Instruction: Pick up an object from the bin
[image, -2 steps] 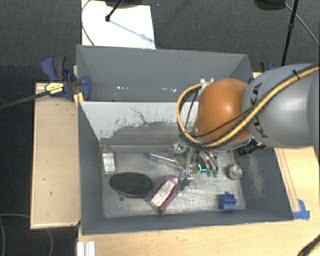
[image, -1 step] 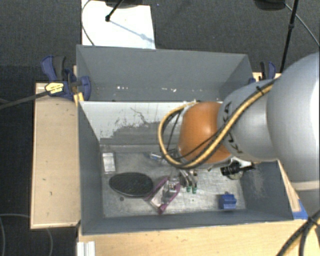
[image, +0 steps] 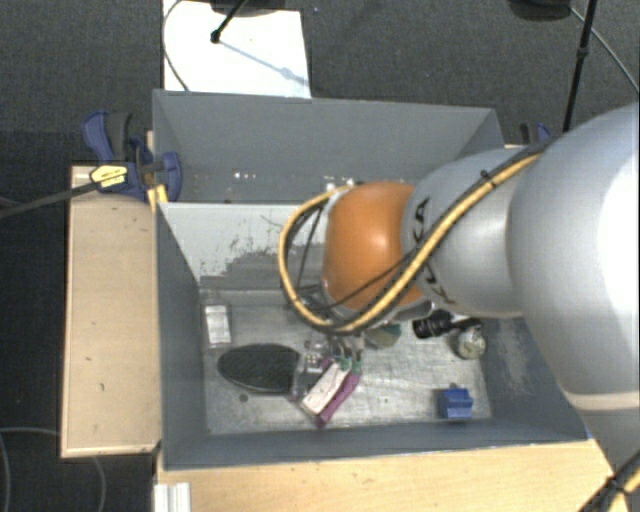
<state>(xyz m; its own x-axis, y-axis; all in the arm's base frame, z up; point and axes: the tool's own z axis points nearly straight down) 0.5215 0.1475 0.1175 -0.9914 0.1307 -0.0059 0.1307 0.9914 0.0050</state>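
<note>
dark carpet-like flooring surrounds the grey metal bin (image: 183, 330), whose scuffed floor carries a few loose items spread well apart. arm (image: 545, 230) enters from the right of the camera view and covers the right rear of the bin; orange wrist cover (image: 365, 245) sits over the bin's middle, with a yellow-and-black cable (image: 289, 272) looped around its left side. gripper (image: 322, 366) hangs below the orange cover, low over the front middle of the floor. cannot tell from this view whether the gripper is spread or pressed together, nor whether it is pinching anything. directly beneath and just in front of it lies a small white-and-purple object (image: 330, 393), elongated and tilted, its upper end at the gripper tip; contact cannot be confirmed. just left of the gripper lies a flat black oval object (image: 257, 367), its right end close to the gripper. further left, near the left wall, a small whitish block (image: 217, 323). on the right side: a small blue block (image: 454, 402) near the front wall, a round metallic knob (image: 468, 345) behind it, and a short black cylinder (image: 432, 325) just beside the knob, under the arm.
</note>
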